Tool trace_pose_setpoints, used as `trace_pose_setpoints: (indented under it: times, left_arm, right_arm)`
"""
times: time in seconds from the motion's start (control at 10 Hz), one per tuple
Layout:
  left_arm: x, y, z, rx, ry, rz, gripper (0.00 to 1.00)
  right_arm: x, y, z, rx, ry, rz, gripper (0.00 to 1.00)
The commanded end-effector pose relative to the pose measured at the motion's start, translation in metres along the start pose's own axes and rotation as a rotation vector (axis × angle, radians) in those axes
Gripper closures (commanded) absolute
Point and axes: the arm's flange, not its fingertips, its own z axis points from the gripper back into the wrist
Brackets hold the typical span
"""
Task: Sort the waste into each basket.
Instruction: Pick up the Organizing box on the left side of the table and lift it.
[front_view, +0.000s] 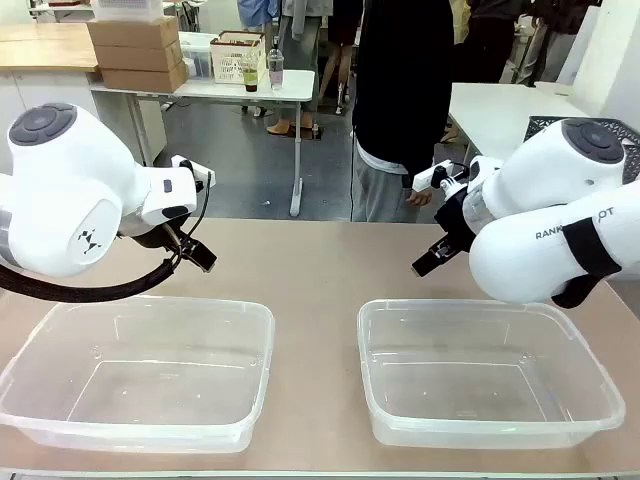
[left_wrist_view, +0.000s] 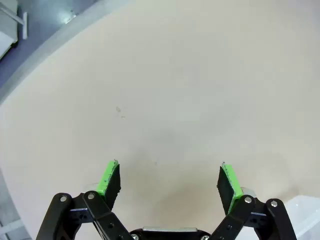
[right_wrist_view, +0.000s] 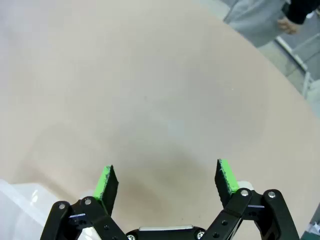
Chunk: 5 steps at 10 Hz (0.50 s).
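Two clear plastic baskets stand side by side near the table's front: the left basket (front_view: 140, 372) and the right basket (front_view: 485, 372), with nothing inside either. My left gripper (front_view: 196, 255) hangs above the table just behind the left basket, and in the left wrist view my left gripper (left_wrist_view: 170, 181) is open over bare tabletop. My right gripper (front_view: 428, 262) hovers behind the right basket; its wrist view shows my right gripper (right_wrist_view: 166, 181) open with nothing between the green pads. The waste is out of view.
A person in a black top (front_view: 400, 90) stands at the far side of the tan table (front_view: 320, 260). Corners of the clear baskets show at the lower edges of both wrist views. Behind, a white table (front_view: 210, 88) carries boxes and a bottle.
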Motion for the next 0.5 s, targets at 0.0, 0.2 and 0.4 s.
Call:
trace_pose_setpoints:
  times: [0.0, 0.2, 0.4]
  left_arm:
    - [0.0000, 0.0000, 0.0000, 0.000, 0.000, 0.000, 0.00]
    - [0.0000, 0.0000, 0.0000, 0.000, 0.000, 0.000, 0.00]
    - [0.0000, 0.0000, 0.0000, 0.000, 0.000, 0.000, 0.00]
  right_arm:
    - [0.0000, 0.0000, 0.0000, 0.000, 0.000, 0.000, 0.00]
    - [0.0000, 0.0000, 0.0000, 0.000, 0.000, 0.000, 0.00]
    - [0.0000, 0.0000, 0.0000, 0.000, 0.000, 0.000, 0.00]
